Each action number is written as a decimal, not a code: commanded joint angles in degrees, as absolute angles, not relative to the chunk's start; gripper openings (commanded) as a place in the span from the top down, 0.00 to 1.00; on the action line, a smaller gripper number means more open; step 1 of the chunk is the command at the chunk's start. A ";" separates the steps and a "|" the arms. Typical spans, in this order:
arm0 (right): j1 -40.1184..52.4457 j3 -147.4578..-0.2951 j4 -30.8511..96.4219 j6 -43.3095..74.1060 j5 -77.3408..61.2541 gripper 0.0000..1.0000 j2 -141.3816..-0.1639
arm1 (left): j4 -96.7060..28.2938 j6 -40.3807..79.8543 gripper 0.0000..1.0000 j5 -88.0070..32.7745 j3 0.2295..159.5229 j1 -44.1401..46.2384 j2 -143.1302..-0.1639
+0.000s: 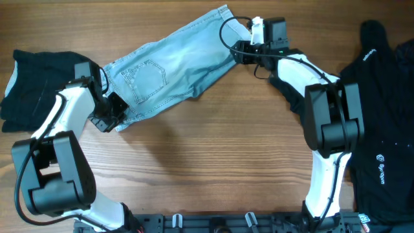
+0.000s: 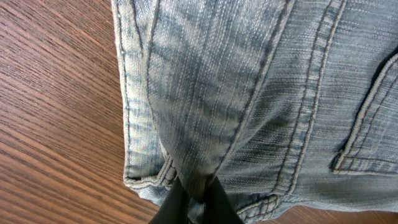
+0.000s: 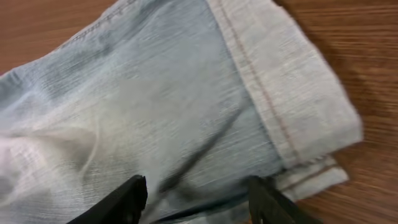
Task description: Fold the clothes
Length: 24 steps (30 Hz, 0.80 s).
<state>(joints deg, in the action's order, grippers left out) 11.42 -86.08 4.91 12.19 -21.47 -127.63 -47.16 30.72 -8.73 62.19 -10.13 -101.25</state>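
Observation:
Light blue jeans (image 1: 171, 65) lie folded lengthwise across the table, waist at the lower left, leg hems at the upper right. My left gripper (image 1: 116, 107) is shut on the waistband corner; in the left wrist view its black fingers (image 2: 198, 202) pinch a ridge of denim (image 2: 249, 93). My right gripper (image 1: 240, 50) is open just over the hem end of the legs; in the right wrist view its fingertips (image 3: 196, 196) straddle the pale denim (image 3: 155, 106) beside the hem (image 3: 292, 118).
A dark folded garment (image 1: 32, 84) lies at the left table edge behind my left arm. A pile of black clothes (image 1: 381, 110) with white print covers the right side. Bare wooden tabletop (image 1: 213, 162) fills the middle front.

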 commanded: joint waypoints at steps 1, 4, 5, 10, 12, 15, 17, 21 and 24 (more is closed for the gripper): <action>12.10 -86.94 3.44 20.38 -22.35 0.51 -130.96 | -47.40 30.28 0.96 -10.92 61.71 -9.87 -101.25; 12.05 -86.94 3.57 24.60 -21.39 0.91 -131.79 | -47.37 30.26 0.96 -10.90 61.71 -9.87 -101.25; 11.90 -87.05 3.42 24.51 -21.37 0.96 -131.44 | -47.37 30.26 0.96 -10.90 61.71 -9.87 -101.25; 5.41 -87.05 9.08 27.40 -17.34 0.96 -125.51 | -55.51 25.39 0.96 -10.85 61.71 -9.87 -101.25; 2.85 -87.05 14.55 27.27 -15.66 0.96 -125.12 | -57.63 24.18 0.96 -10.90 61.71 -9.87 -101.25; 0.95 -87.00 25.04 26.94 -8.62 0.96 -125.14 | -56.47 24.18 0.96 -10.92 61.71 -9.87 -101.25; 0.73 -87.00 28.45 25.41 -8.29 0.96 -125.12 | -54.06 22.63 0.96 -10.90 61.71 -9.87 -101.25; 0.71 -87.00 34.70 25.47 -8.14 0.96 -124.88 | -47.07 20.95 0.96 -10.85 62.13 -10.85 -101.25; 0.71 -87.00 37.19 25.65 -5.17 0.96 -122.26 | -52.25 20.99 0.96 -12.86 64.38 -13.72 -101.25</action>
